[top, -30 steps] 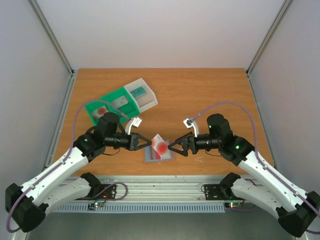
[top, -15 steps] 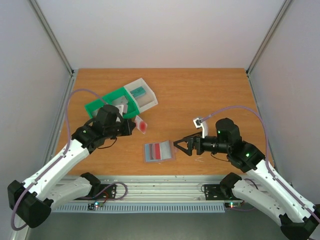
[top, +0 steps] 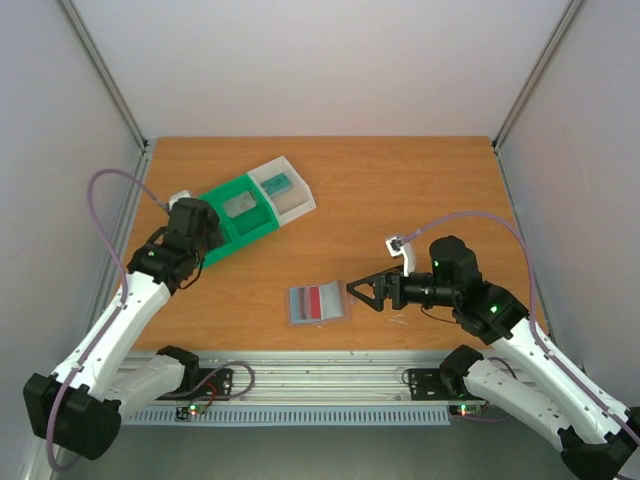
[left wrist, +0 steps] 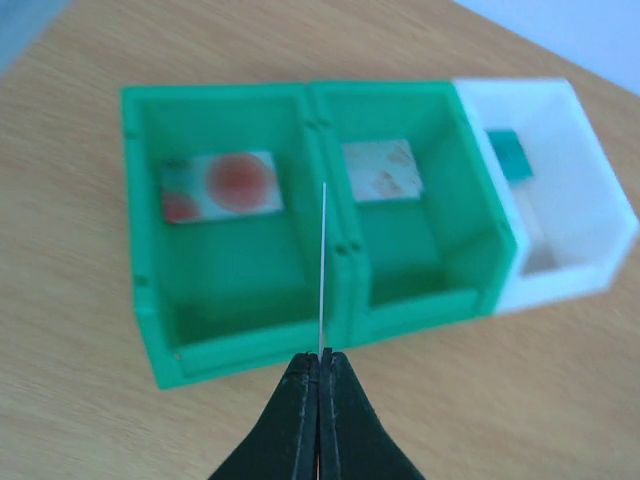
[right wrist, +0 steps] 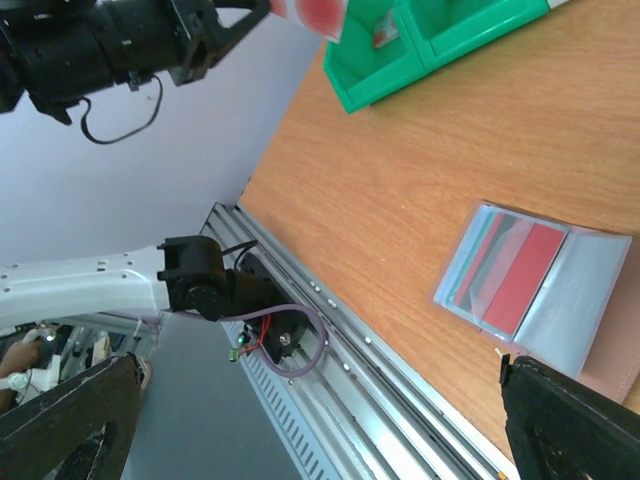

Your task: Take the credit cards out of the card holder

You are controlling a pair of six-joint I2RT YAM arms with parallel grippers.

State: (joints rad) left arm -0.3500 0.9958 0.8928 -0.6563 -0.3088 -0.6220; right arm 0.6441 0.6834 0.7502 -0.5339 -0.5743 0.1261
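The left gripper [left wrist: 320, 368] is pinched tight on one credit card [right wrist: 322, 14]. The card is pale with a red blotch, and its long side runs straight out from the fingertips, above the wall between two green compartments of the tray [left wrist: 150, 330]. The left arm is stretched forward toward the tray. The card holder [right wrist: 590, 295] lies open and flat with a red card [right wrist: 520, 280] inside, just ahead of the right gripper [top: 360, 294], whose jaws stand wide and hold nothing.

Left arm [top: 130, 300] carried 1 card [right wrist: 318, 12] (held edge-on) from holder [top: 318, 303] over tray [left wrist: 240, 345].
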